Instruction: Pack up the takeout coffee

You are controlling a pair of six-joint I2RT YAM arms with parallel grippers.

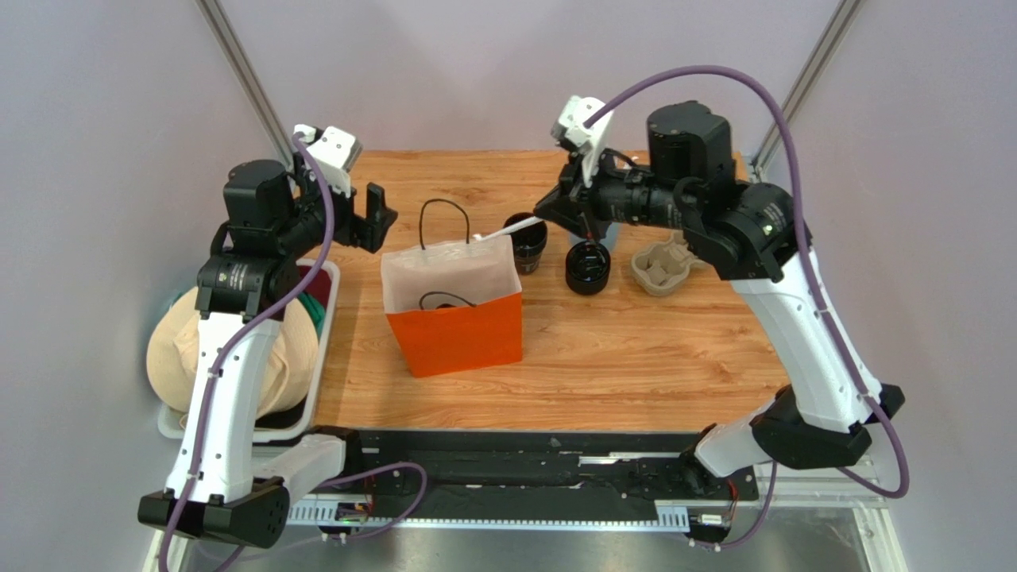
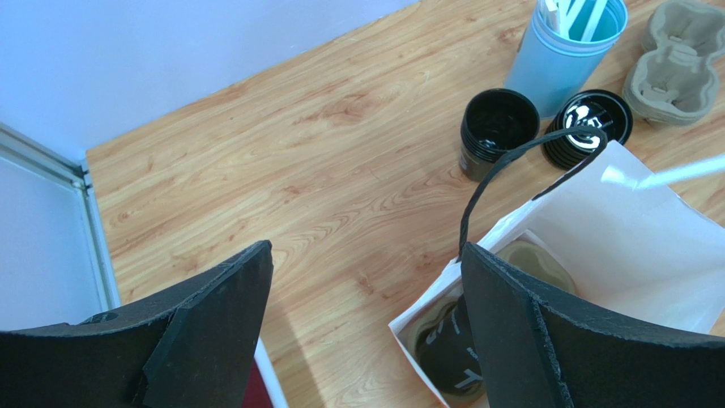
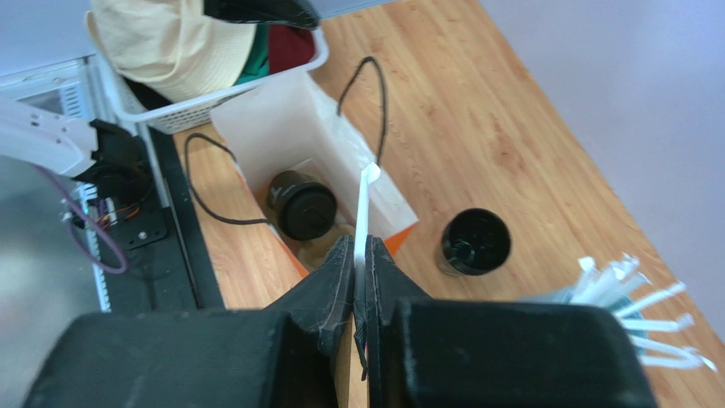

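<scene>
The orange bag [image 1: 460, 334] stood mid-surface [image 1: 633, 358] with the lidded coffee [image 3: 302, 204] down inside it (at the bottom). The right fingers [image 3: 336, 276] pinched a white straw [image 3: 366, 204] that reached over the bag's mouth. Just beyond the bag sat an open cup [image 1: 525, 238], with a lid stack [image 1: 587, 268] and tray [image 1: 663, 268] to its right. At the far left, the left fingers [image 2: 213, 314] hung wide, holding nothing.

The table [image 1: 621, 358] is smooth wood-grain with a soft sheen. The paper bag [image 1: 460, 334] looks matt, the open cup [image 2: 498, 127] glossy black, the cup tray [image 2: 681, 55] rough moulded cardboard, the straw [image 3: 364, 212] smooth white.
</scene>
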